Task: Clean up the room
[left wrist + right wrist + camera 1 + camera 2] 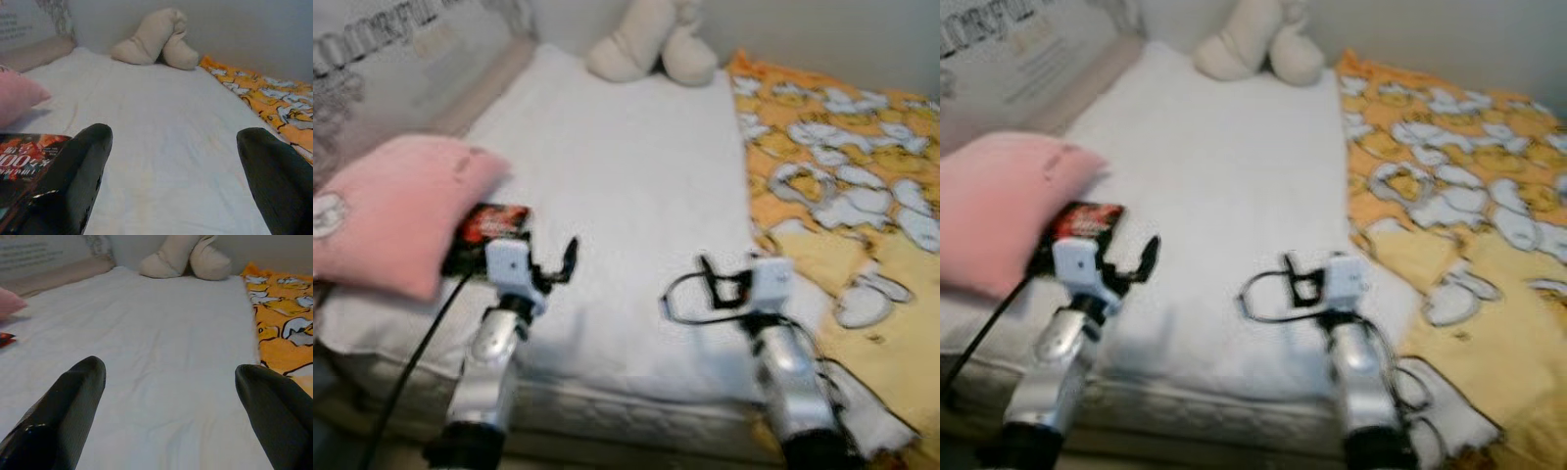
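A white-sheeted mattress [626,186] runs from its near edge to a far wall, with a wide bare stretch of sheet down the middle. At left, a soft pink pillow [396,211] lies by the left edge, and a red-and-black printed packet [489,227] rests just beside it on the sheet. At right, an orange blanket printed with white ducks [847,166] covers that side; at the far end sits a beige plush toy [651,44]. Both silver arms reach forward over the near edge — the left gripper [173,161] low beside the packet, the right gripper [171,401] above bare sheet. Each has its black fingers spread wide, holding nothing.
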Tool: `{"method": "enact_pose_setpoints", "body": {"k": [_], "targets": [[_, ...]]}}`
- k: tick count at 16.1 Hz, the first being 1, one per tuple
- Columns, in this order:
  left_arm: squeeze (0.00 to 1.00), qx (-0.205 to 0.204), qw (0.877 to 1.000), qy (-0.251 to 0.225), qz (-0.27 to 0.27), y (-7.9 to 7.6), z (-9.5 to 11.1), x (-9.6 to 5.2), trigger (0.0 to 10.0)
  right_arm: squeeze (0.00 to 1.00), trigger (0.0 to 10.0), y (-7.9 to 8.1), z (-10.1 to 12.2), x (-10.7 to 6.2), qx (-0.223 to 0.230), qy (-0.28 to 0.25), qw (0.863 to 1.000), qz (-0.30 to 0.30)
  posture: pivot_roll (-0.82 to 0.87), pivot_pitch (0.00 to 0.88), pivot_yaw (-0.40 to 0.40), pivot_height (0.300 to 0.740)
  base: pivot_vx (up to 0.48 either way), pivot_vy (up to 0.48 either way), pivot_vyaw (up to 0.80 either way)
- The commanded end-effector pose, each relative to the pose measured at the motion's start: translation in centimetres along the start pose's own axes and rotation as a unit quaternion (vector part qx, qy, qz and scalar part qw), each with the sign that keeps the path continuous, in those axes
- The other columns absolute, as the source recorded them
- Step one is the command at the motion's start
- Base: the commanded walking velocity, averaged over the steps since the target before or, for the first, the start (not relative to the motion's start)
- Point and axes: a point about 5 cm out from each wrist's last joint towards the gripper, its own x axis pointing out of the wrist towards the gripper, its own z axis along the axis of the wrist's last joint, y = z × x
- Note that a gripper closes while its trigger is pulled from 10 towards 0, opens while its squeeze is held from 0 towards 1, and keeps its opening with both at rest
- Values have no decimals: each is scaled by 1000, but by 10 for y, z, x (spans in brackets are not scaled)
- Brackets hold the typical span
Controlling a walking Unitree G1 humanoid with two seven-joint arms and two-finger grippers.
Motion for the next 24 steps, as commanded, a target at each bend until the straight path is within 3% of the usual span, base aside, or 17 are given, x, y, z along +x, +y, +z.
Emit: {"method": "enact_pose_setpoints", "body": {"k": [1, 7, 14, 24], "targets": [[0, 2, 1000, -12, -8, -3, 4, 4, 10000, 0, 10000, -9, 4, 1, -3, -5, 1000, -11, -71, 0, -11, 740, 0, -480, 0], [0, 11, 999, -17, -36, -14, 1, -1, 10000, 0, 10000, -7, 1, -1, -19, -2, 1000, 2, -65, 0, -19, 740, 0, -480, 0], [0, 15, 999, -24, -25, -7, 2, -2, 10000, 0, 10000, -9, 0, -3, 3, -1, 1000, -4, -69, 0, -16, 740, 0, -480, 0], [0, 21, 999, -27, -36, -6, 4, 1, 10000, 0, 10000, -10, 0, -3, -17, -1, 1000, 3, -65, 0, -17, 740, 0, -480, 0]]}}
